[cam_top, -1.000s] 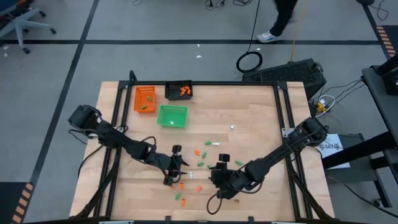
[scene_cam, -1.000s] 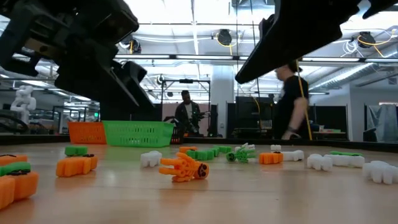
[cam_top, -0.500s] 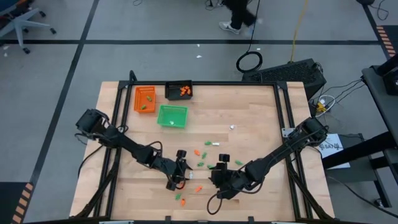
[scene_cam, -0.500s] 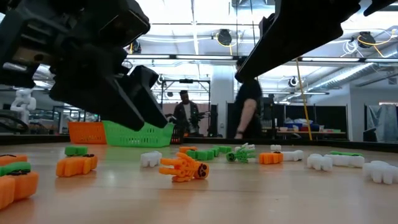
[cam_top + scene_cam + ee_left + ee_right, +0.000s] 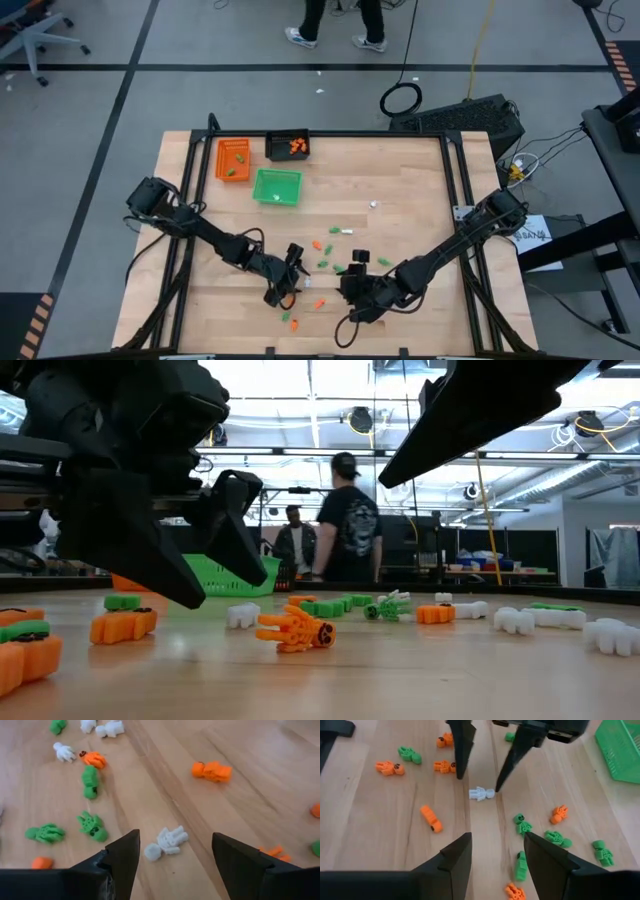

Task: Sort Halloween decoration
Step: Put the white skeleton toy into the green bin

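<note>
Around the white skeleton piece, lying on bare counter among scattered Halloween decoration, the left gripper straddles it, jaws wide and empty. Right gripper hovers near, jaws spread, empty. Arms block the low view.

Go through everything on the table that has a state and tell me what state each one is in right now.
left gripper: open, fingers on either side of the white piece, above the table.
right gripper: open, holding nothing, hovering nearby.
white piece: lying flat on the table, not gripped.
green tray: upright, one pale piece inside.
orange tray: upright, a few pieces inside.
black tray: upright, orange pieces inside.
</note>
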Tool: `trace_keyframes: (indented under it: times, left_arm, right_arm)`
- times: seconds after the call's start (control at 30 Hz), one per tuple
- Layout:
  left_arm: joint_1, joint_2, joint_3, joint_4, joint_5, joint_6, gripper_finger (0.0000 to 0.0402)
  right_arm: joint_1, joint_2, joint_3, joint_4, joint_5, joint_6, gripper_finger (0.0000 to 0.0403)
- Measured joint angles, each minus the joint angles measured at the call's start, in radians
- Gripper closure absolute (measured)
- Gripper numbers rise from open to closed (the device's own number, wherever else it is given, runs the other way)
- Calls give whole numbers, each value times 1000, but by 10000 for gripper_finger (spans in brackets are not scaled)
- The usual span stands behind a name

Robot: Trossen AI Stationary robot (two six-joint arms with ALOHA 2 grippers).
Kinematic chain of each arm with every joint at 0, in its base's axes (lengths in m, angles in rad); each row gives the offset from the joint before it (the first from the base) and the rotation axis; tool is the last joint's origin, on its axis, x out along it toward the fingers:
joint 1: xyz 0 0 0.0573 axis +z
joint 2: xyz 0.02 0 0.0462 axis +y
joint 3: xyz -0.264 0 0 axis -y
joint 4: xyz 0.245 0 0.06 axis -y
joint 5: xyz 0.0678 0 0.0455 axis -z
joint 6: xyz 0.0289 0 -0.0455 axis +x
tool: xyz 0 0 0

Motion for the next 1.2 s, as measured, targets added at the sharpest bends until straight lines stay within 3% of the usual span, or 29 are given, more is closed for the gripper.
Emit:
trace_keyframes:
  times: [0.2,0.33,0.67,1.07,1.2]
  left_arm:
    - [49,16,0,11,154,22,182]
    - [65,65,1,56,198,68,207]
    - [103,121,3,119,209,70,252]
    - [105,115,2,114,181,66,385]
    - [104,93,-1,98,181,62,389]
  right_arm:
    - [6,0,0,8,1,3,239]
    - [9,0,0,10,1,4,239]
    - [19,0,0,8,-1,10,239]
    - [19,0,0,8,2,10,239]
    - [19,0,0,8,3,10,239]
